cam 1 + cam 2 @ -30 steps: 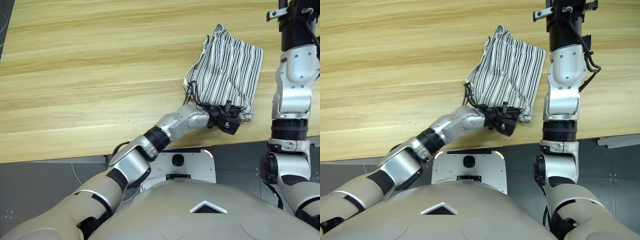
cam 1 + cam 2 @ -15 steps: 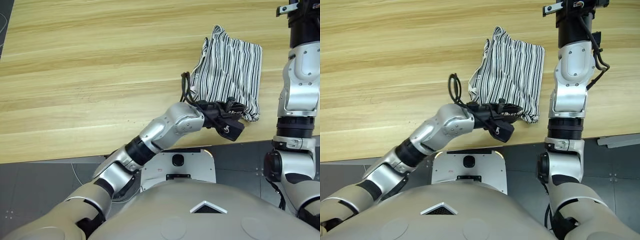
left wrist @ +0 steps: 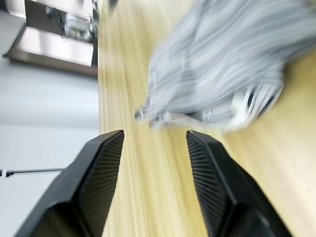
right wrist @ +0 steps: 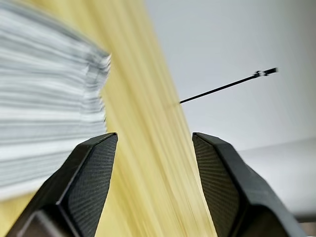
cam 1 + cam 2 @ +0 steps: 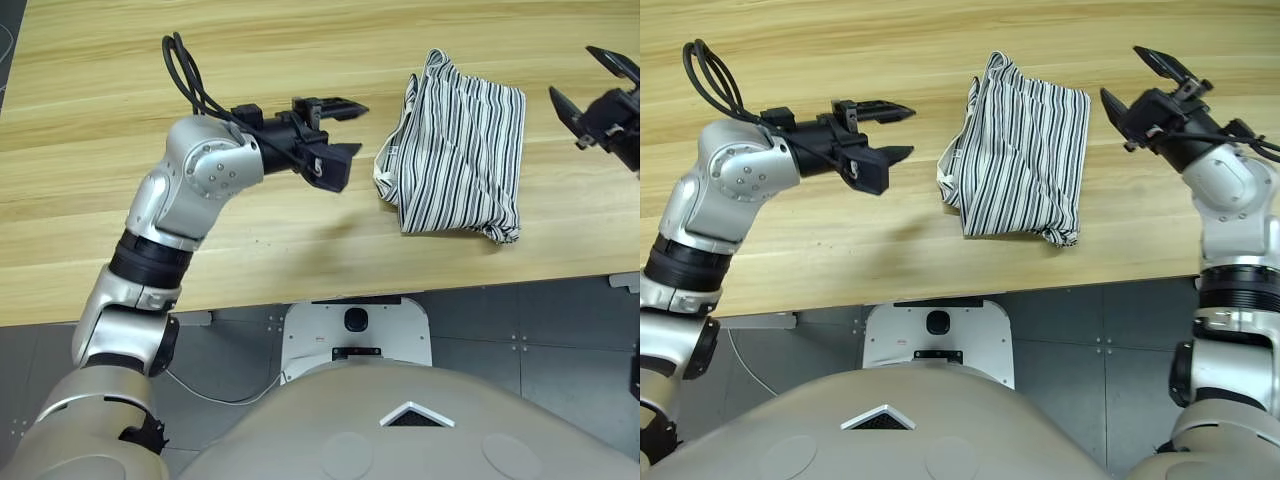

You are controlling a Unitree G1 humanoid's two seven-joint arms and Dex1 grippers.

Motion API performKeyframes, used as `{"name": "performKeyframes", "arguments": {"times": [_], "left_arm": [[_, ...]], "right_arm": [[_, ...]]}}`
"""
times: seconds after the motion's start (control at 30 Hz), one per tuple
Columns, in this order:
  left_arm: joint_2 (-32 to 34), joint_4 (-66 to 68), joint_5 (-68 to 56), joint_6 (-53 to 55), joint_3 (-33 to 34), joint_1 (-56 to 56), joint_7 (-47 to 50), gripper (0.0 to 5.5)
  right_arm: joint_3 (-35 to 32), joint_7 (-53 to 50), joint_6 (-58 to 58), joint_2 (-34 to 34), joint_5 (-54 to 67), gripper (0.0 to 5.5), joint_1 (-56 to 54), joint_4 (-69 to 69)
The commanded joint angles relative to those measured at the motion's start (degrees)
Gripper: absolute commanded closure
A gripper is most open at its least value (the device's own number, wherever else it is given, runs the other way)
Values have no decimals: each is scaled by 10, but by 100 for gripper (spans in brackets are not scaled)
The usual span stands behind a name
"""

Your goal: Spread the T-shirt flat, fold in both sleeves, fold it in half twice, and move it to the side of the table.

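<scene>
On desk (image 5: 300,250) near-right, folded T-shirt (image 5: 455,150) lies released; left gripper (image 5: 360,127) lifted away leftward, right gripper (image 5: 572,72) drawn back; both fingers open, empty. Task looks unfinished.

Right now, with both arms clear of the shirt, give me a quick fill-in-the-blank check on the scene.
1. The striped T-shirt lies ____ into a compact bundle on the table.
2. The left gripper hangs to the T-shirt's left, its fingers ____.
3. The right gripper, on the T-shirt's right, holds ____.
Missing words: folded; open; nothing.
</scene>
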Motion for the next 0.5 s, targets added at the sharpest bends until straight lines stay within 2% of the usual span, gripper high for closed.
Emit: {"name": "performKeyframes", "arguments": {"times": [0.03,0.1,0.17,0.23,0.3,0.5], "left_arm": [[7,277,165,-191,-103,-116,189,248],[4,319,186,-241,-129,-125,212,234],[-4,365,214,-289,-155,-134,256,204],[-7,402,264,-331,-193,-145,312,175],[-7,419,295,-357,-218,-148,354,172],[-23,417,378,-366,-272,-173,520,172]], "right_arm": [[74,-38,-181,-117,-152,257,-19,87],[95,-61,-236,-128,-190,242,-38,114],[122,-114,-290,-138,-256,205,-60,145],[163,-207,-320,-150,-359,172,-76,161],[201,-300,-326,-152,-443,138,-93,167],[293,-487,-317,-130,-563,138,-130,168]]}}
